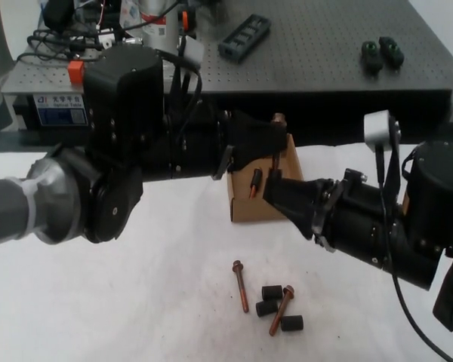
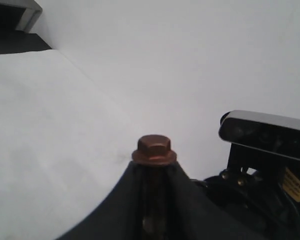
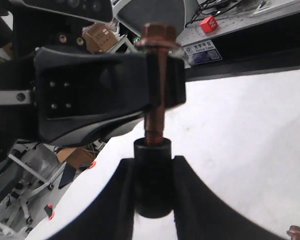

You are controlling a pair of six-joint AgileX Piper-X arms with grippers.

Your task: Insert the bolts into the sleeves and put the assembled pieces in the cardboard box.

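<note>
In the right wrist view my right gripper (image 3: 153, 165) is shut on a black sleeve (image 3: 152, 185), held upright. A copper bolt (image 3: 157, 75) stands above it, its tip just inside the sleeve's top. My left gripper (image 2: 154, 169) is shut on that bolt, whose hex head (image 2: 154, 149) sticks out past the fingertips. In the high view both grippers meet over the cardboard box (image 1: 253, 210), left gripper (image 1: 270, 143) above right gripper (image 1: 278, 185). One bolt with a sleeve on it (image 1: 255, 182) lies in the box.
On the white cloth in front of the box lie two loose bolts (image 1: 240, 285) (image 1: 281, 309) and three black sleeves (image 1: 272, 292) (image 1: 266, 307) (image 1: 291, 323). A perforated metal bench (image 1: 325, 45) with black parts stands behind. The right arm's camera (image 2: 265, 131) is close to the left gripper.
</note>
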